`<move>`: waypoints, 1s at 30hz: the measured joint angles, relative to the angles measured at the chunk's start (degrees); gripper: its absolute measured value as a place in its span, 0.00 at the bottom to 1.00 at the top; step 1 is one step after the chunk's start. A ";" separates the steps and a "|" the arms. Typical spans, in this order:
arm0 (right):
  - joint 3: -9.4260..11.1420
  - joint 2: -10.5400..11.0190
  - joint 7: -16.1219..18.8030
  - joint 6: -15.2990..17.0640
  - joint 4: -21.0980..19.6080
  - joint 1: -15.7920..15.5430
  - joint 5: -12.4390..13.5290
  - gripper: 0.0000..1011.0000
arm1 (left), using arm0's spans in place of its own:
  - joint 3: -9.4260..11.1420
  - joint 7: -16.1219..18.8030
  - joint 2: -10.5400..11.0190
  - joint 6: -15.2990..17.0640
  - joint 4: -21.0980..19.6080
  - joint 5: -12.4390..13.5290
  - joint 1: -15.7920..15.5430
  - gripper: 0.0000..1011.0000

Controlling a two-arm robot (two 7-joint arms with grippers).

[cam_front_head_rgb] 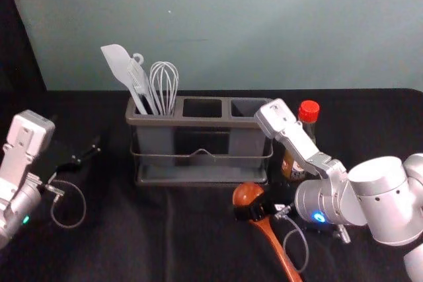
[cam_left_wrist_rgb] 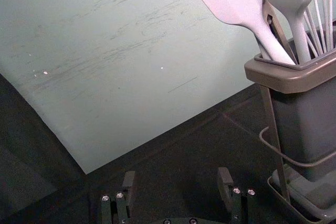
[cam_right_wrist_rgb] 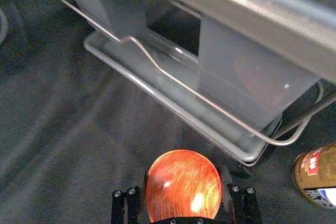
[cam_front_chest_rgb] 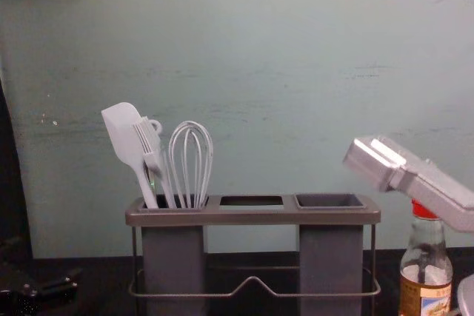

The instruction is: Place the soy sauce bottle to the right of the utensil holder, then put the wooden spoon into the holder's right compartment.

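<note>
In the head view my right gripper (cam_front_head_rgb: pixel 254 211) is in front of the utensil holder (cam_front_head_rgb: pixel 201 121), shut on the wooden spoon (cam_front_head_rgb: pixel 247 193) across its bowl, with the handle slanting toward the near edge. The right wrist view has the spoon's bowl (cam_right_wrist_rgb: pixel 184 184) between the fingers of my right gripper (cam_right_wrist_rgb: pixel 184 195). The soy sauce bottle (cam_front_head_rgb: pixel 308 111), red-capped, stands right of the holder, partly behind my right arm; the chest view has the bottle (cam_front_chest_rgb: pixel 426 286) upright there. My left gripper (cam_front_head_rgb: pixel 86 154) is at the far left; in the left wrist view the left gripper (cam_left_wrist_rgb: pixel 176 187) is open and empty.
A white spatula (cam_front_chest_rgb: pixel 127 137), a brush (cam_front_chest_rgb: pixel 150 146) and a whisk (cam_front_chest_rgb: pixel 191 160) stand in the holder's left compartment. The wall (cam_front_head_rgb: pixel 264 24) rises behind the black-covered table (cam_front_head_rgb: pixel 132 229). My right forearm reaches across the table's right side.
</note>
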 joint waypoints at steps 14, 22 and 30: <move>4.51 2.16 2.40 -14.82 -7.73 -5.63 2.10 0.83 | 0.00 0.00 0.00 0.00 0.00 0.00 0.00 1.00; 5.61 4.32 2.62 -23.28 -12.18 -7.66 3.09 0.83 | 0.00 0.00 0.00 0.00 0.00 0.00 0.00 1.00; 6.65 5.98 2.72 -29.85 -15.57 -8.93 4.12 0.83 | 0.00 0.00 0.00 0.00 0.00 0.00 0.00 1.00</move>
